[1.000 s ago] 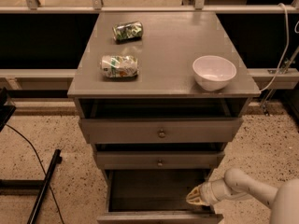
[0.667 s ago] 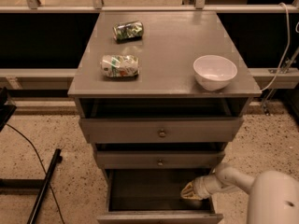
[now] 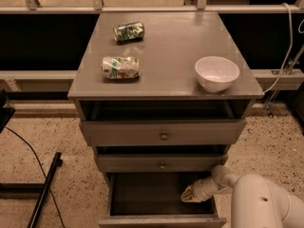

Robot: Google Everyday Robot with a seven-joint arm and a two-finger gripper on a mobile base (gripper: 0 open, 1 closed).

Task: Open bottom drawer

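One drawer matters: bottom drawer [image 3: 142,194] sits pulled well out at the cabinet [image 3: 166,75] base, front running left-right just camera-side of the gripper [image 3: 192,194], which reaches inside at its right end, grip state can't tell.

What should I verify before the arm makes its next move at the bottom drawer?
1. Bottom drawer pulled out: ok.
2. Gripper clear of the drawer: not ok, it is inside, at the right.
3. Room under the middle drawer to withdraw: cannot tell.
4. White bowl upright on the cabinet top: ok.
5. Black rod lies left, apart from the drawer: ok.
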